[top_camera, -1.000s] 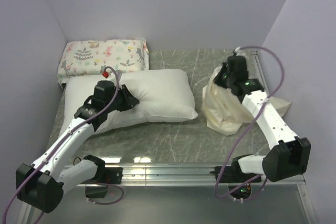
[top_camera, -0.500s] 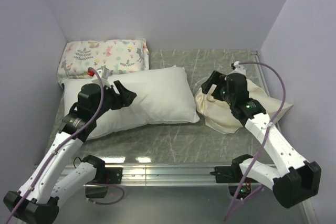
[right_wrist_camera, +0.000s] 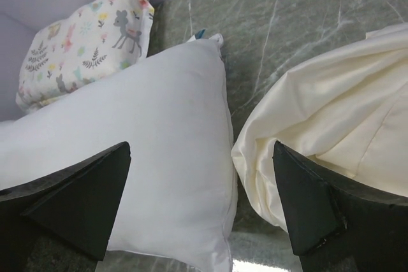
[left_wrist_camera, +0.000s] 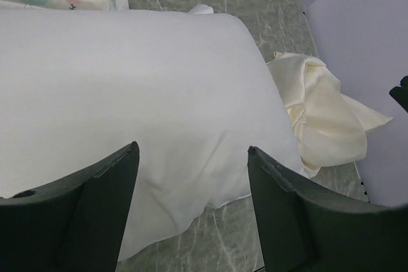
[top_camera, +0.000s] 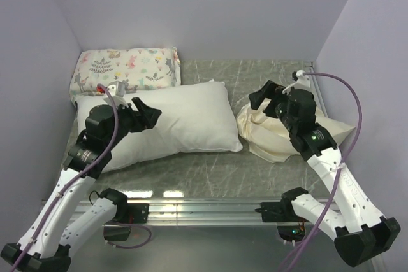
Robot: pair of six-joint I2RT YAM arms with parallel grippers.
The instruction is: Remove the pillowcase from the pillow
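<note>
Pillowcase (top_camera: 278, 137) is lying crumpled right of the pillow (top_camera: 185, 122); left end effector (top_camera: 150, 114) and right end effector (top_camera: 262, 97) are hovering open, empty.

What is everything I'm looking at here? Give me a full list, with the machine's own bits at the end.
plump plain white pillow: one, white, lying flat mid-table
limp cream fabric pillowcase: one, cream, crumpled in a heap right of the white pillow
floral-and-animal printed pillow: one, pastel print, far left corner
grey marbled table: one, grey-green, under all three
metal rail: one, silver, along the near edge
purple cables: two, purple, one along each arm
left arm: one, white and black, near left
right arm: one, white and black, near right
left gripper: one, black, open, over the white pillow's left end
right gripper: one, black, open, above the pillowcase
</note>
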